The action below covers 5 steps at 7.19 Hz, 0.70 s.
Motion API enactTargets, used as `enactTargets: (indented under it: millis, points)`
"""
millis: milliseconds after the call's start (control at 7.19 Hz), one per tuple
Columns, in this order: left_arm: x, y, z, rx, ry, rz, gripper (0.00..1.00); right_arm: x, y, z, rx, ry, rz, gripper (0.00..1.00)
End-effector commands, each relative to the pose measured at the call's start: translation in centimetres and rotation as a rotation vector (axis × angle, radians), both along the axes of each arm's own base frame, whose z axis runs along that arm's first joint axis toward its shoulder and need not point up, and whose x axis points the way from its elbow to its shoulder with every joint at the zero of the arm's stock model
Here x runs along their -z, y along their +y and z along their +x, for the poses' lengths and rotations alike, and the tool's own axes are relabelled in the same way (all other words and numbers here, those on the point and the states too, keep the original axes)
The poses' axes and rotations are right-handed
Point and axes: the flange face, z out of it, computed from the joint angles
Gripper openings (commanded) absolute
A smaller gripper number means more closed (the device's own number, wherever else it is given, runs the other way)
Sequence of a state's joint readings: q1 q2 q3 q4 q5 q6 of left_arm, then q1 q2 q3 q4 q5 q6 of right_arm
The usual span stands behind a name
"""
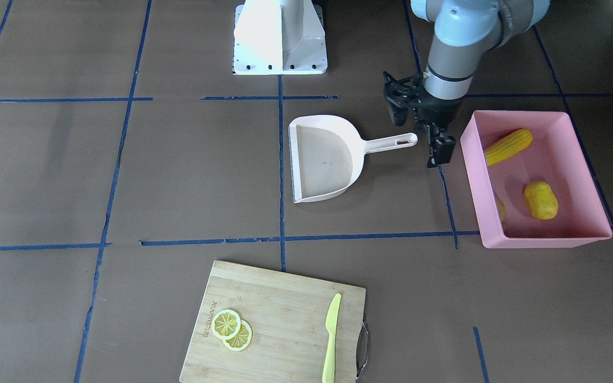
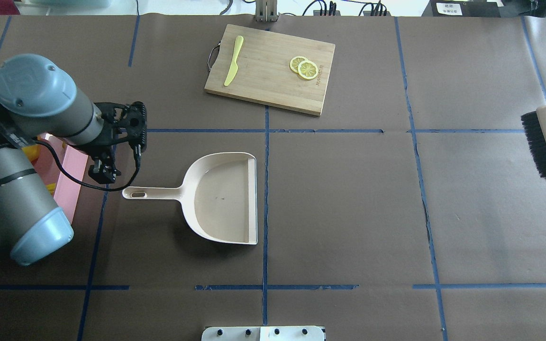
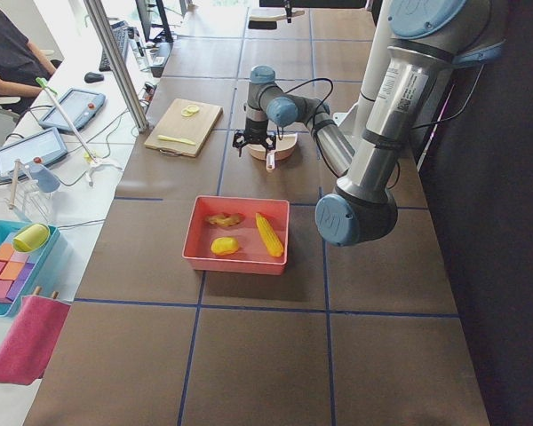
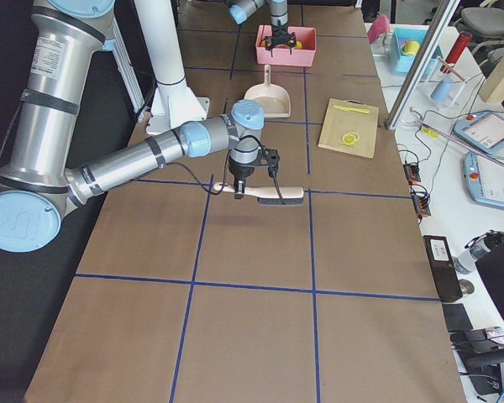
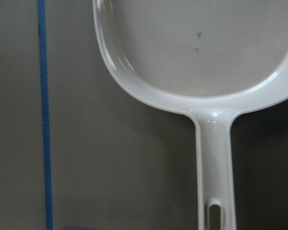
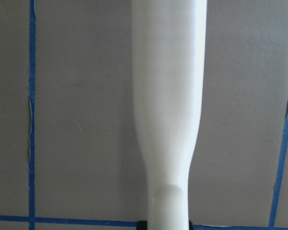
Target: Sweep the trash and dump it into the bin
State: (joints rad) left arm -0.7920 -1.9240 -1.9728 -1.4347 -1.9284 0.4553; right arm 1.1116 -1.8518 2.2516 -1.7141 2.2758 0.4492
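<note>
The pink bin (image 1: 475, 175) stands by my left arm and holds the corn cob (image 1: 508, 146), the yellow potato lump (image 1: 540, 200) and the ginger root (image 3: 222, 219), which the bin wall mostly hides in the front view. The beige dustpan (image 1: 322, 159) lies empty and flat on the table. My left gripper (image 1: 438, 151) hangs open and empty between the dustpan's handle end (image 2: 135, 193) and the bin, touching neither. My right gripper (image 4: 239, 189) is shut on the handle of the black-bristled brush (image 2: 545, 144), held out at the table's far side.
A wooden cutting board (image 1: 280, 314) with two lemon slices (image 1: 232, 329) and a yellow-green knife (image 1: 331, 335) lies at the operators' edge. The white robot base (image 1: 280, 37) stands opposite. Blue tape lines cross the brown table.
</note>
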Motion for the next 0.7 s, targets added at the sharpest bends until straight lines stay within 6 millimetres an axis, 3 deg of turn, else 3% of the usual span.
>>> enactTargets:
  millis: [0,139,278,556]
  points:
    - [-5.7,-5.8,-10.8,0.153,0.03,-0.191,1.0,-3.7,0.9,0.6,0.034,0.028,-0.032,0.09]
    - [-8.4,-7.6,-14.9,0.235,0.023,-0.257,1.0,-6.8,0.6,0.5,0.029,0.016,-0.011,0.1]
    - [-9.6,-8.2,-16.9,0.283,0.016,-0.281,1.0,-10.0,0.7,0.5,0.025,-0.004,0.02,0.09]
    - [-11.0,-9.0,-19.5,0.338,0.02,-0.333,1.0,-11.6,0.2,0.1,-0.01,0.007,-0.018,0.1]
